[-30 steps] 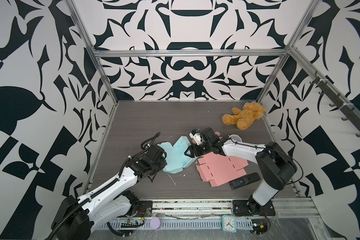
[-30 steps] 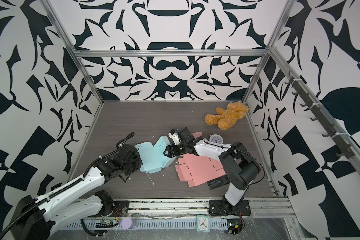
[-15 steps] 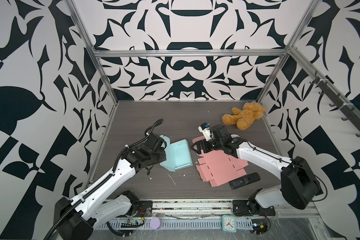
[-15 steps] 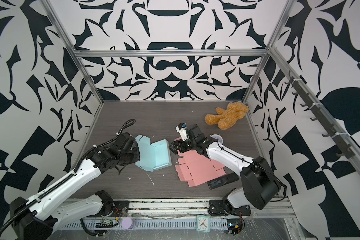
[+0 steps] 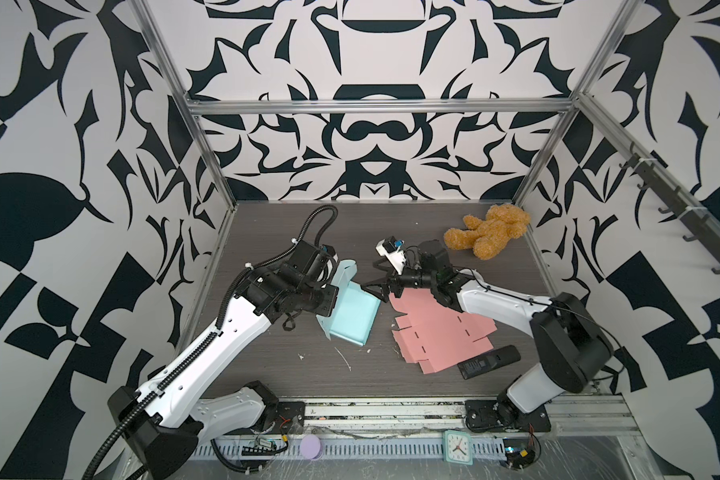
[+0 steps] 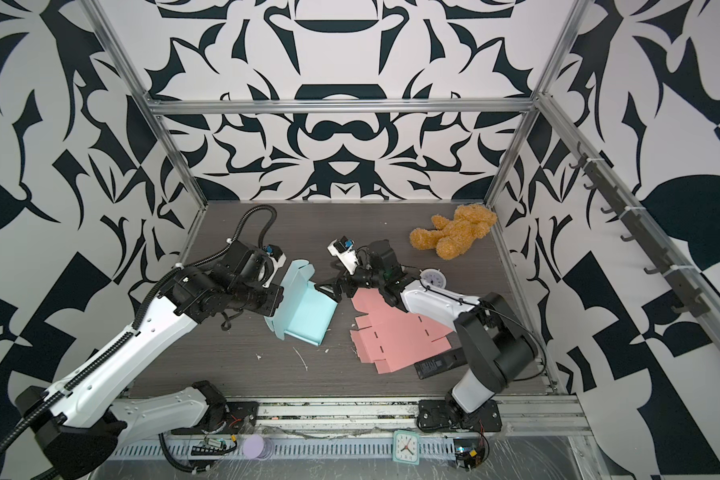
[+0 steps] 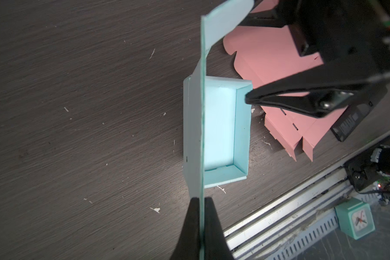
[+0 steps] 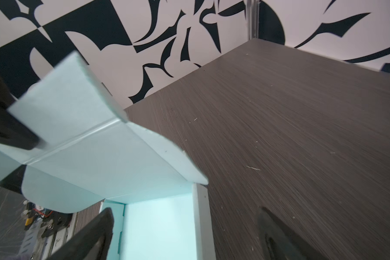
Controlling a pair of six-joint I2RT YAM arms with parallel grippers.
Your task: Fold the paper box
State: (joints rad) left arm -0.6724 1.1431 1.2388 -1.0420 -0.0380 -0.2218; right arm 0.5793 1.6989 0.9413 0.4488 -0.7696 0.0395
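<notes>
The light blue paper box (image 5: 352, 318) (image 6: 308, 318) lies on the dark table as an open tray with raised walls. Its lid flap (image 7: 221, 22) stands upright. My left gripper (image 7: 202, 199) is shut on that flap's edge, and in both top views it sits at the box's left side (image 5: 329, 295). My right gripper (image 5: 375, 279) (image 6: 330, 282) hovers open at the box's far right corner. In the right wrist view its fingertips (image 8: 184, 210) are apart above the tray, one at each side of it, with nothing held.
A flat pink box cutout (image 5: 437, 332) lies just right of the blue box, with a black remote (image 5: 489, 361) at its near corner. A teddy bear (image 5: 487, 232) sits at the back right. A small white clock (image 6: 432, 279) stands behind my right arm. A teal clock (image 5: 458, 446) rests on the front rail.
My left arm has risen and pulled the lid flap upright, so the box now stands as a tray. My right gripper lifted, then swung back left to the box's far corner.
</notes>
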